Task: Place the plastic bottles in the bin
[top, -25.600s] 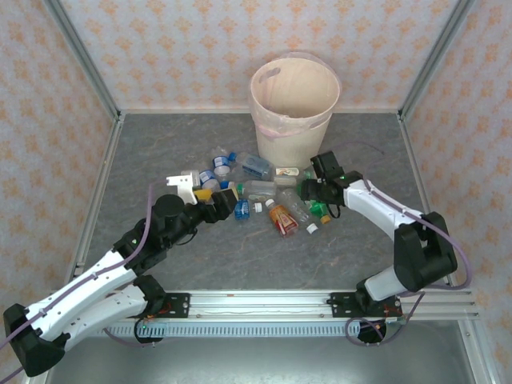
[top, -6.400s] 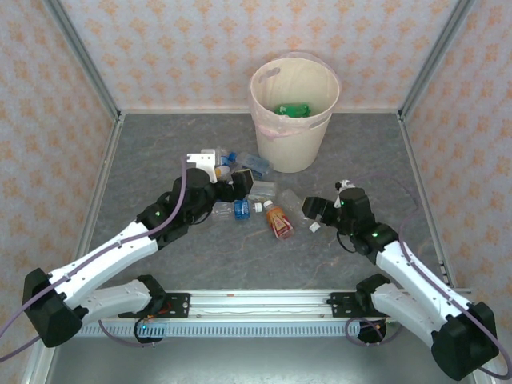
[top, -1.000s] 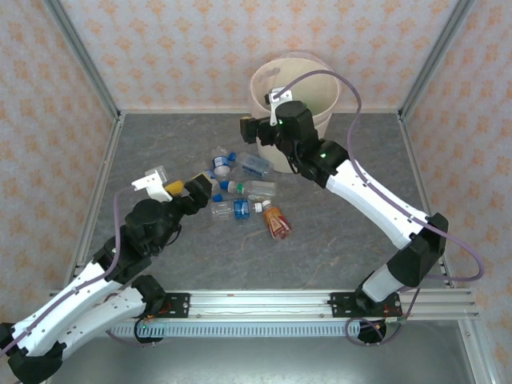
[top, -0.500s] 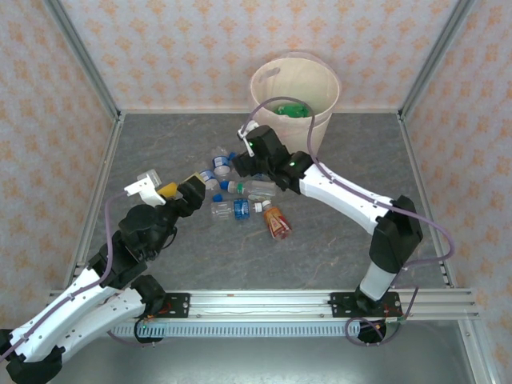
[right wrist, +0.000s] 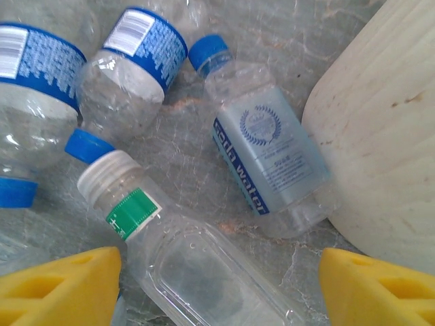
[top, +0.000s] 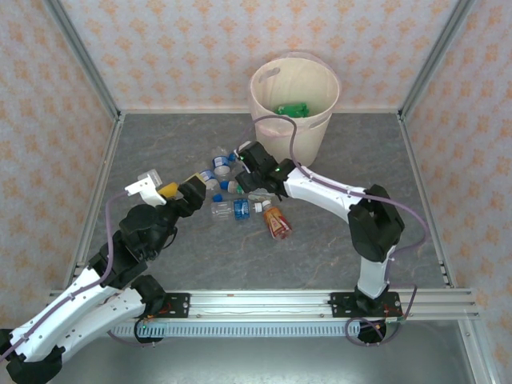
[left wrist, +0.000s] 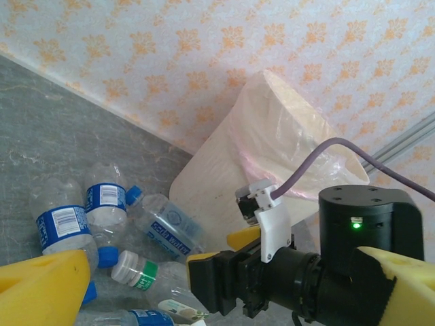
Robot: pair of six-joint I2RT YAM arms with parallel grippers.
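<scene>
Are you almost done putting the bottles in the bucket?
Not yet. Done: green bottles lie inside the bin. In hand: the right gripper is open above a clear bottle with a white cap, not gripping it yet. Still to go: several blue-labelled bottles and an orange-red bottle on the table.

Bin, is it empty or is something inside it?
Not empty. The bin stands upright, and green bottles lie at the bottom inside it.

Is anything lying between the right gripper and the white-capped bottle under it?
Nothing visible does. The right gripper, open, is above the white-capped bottle; the soda-water bottle lies beside it, by the bin.
</scene>
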